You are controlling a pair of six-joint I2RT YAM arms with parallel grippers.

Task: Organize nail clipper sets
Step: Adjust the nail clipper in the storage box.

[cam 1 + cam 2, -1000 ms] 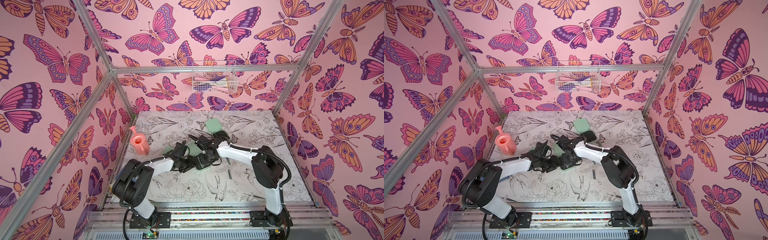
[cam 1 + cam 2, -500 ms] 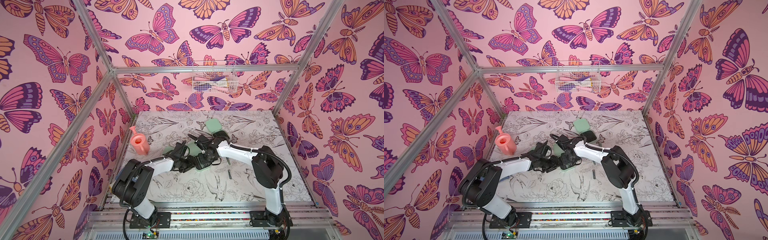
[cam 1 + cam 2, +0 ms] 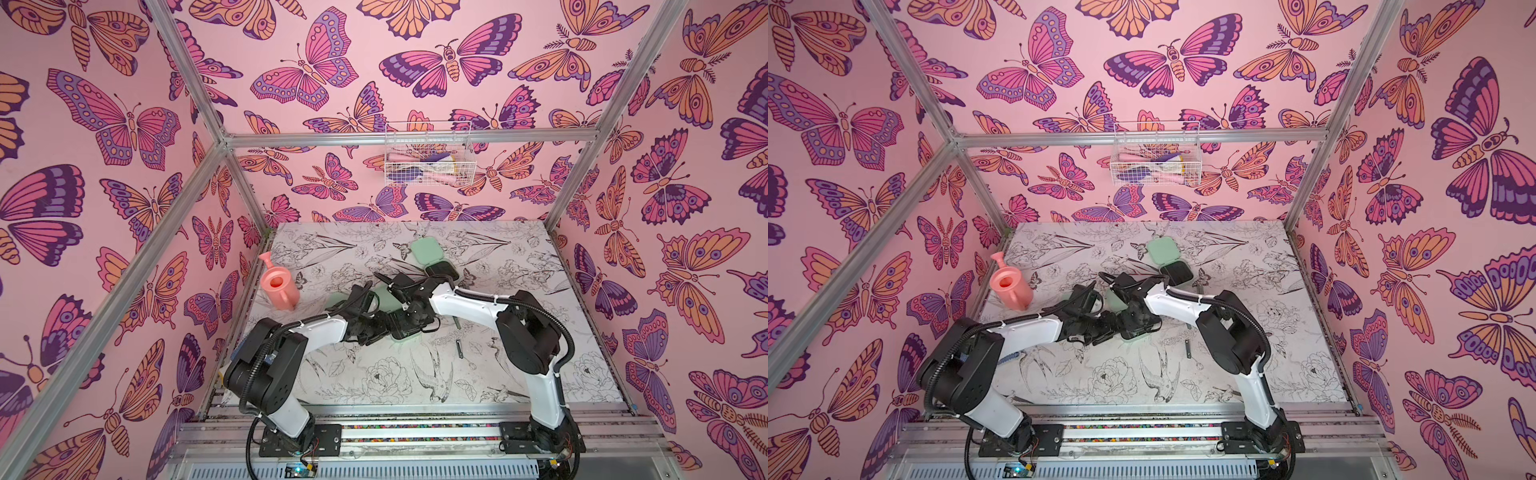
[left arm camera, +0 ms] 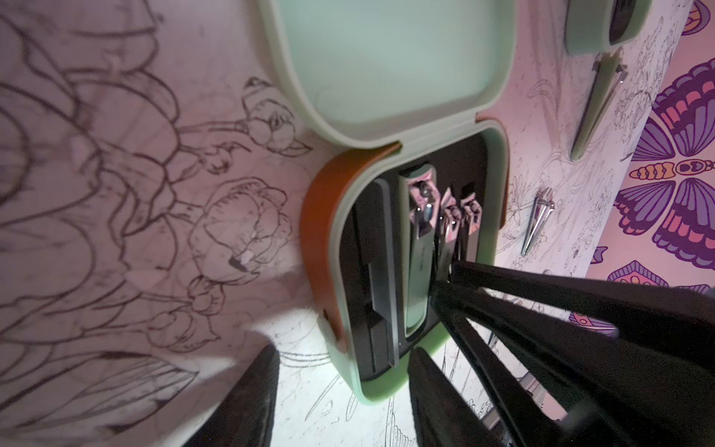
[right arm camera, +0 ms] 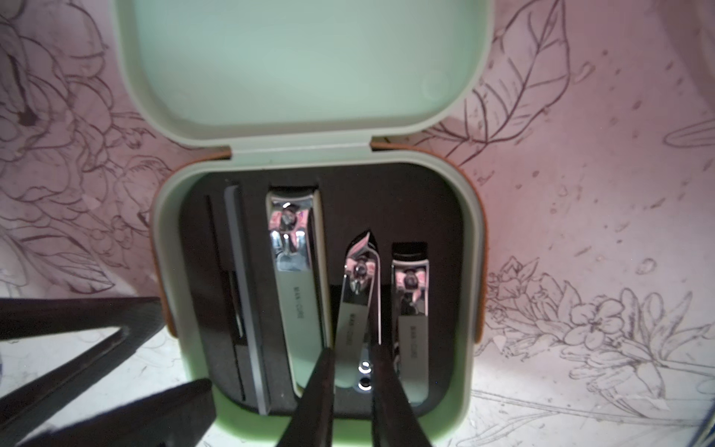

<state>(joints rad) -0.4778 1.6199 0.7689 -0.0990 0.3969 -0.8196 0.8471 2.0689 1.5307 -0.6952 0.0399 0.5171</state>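
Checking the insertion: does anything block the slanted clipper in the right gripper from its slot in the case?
Nothing visible does. The right gripper holds the slanted clipper at the bare gap between the large clipper and small clipper.

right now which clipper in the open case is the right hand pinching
The middle clipper, with the slanted tip: the right hand clamps its near end. The large clipper and small clipper sit in slots beside it.

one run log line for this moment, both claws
right claw: shut on slanted clipper inside open case | left claw: at case corner, grip unclear | loose tools: outside case
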